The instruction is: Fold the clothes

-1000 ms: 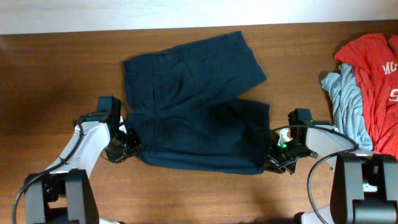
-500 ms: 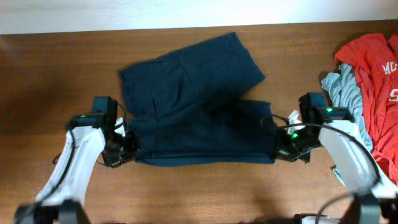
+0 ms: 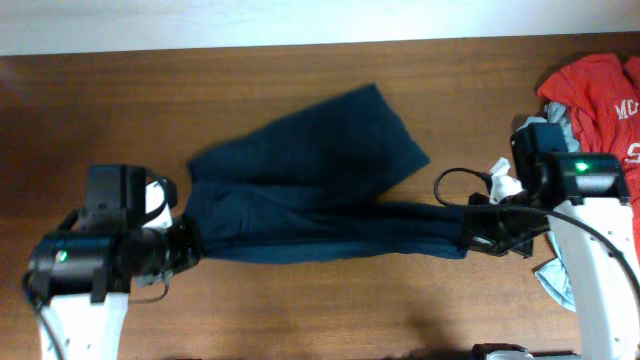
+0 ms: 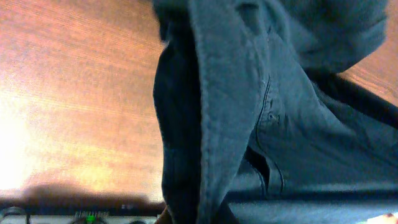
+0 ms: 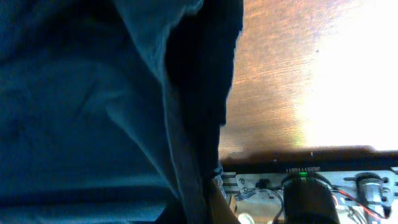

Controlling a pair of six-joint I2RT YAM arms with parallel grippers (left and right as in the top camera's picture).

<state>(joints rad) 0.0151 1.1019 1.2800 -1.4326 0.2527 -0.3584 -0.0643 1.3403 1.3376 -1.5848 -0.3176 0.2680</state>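
Note:
Dark navy shorts (image 3: 310,190) hang stretched between my two grippers above the brown table (image 3: 300,310), their far leg still trailing on the wood. My left gripper (image 3: 188,245) is shut on the shorts' left edge. My right gripper (image 3: 468,232) is shut on the right edge. In the left wrist view the fabric (image 4: 249,112) fills most of the frame, with a seam running down into the jaws (image 4: 193,214). In the right wrist view the cloth (image 5: 112,106) hangs in folds from the jaws (image 5: 199,211).
A pile of clothes lies at the right edge: a red shirt (image 3: 600,110) with white lettering over a grey-blue garment (image 3: 560,160). A white wall strip runs along the table's far edge (image 3: 300,20).
Both grippers rose and moved apart, lifting the near edge of the shorts off the table. The shorts went from lying flat to a taut stretched band.

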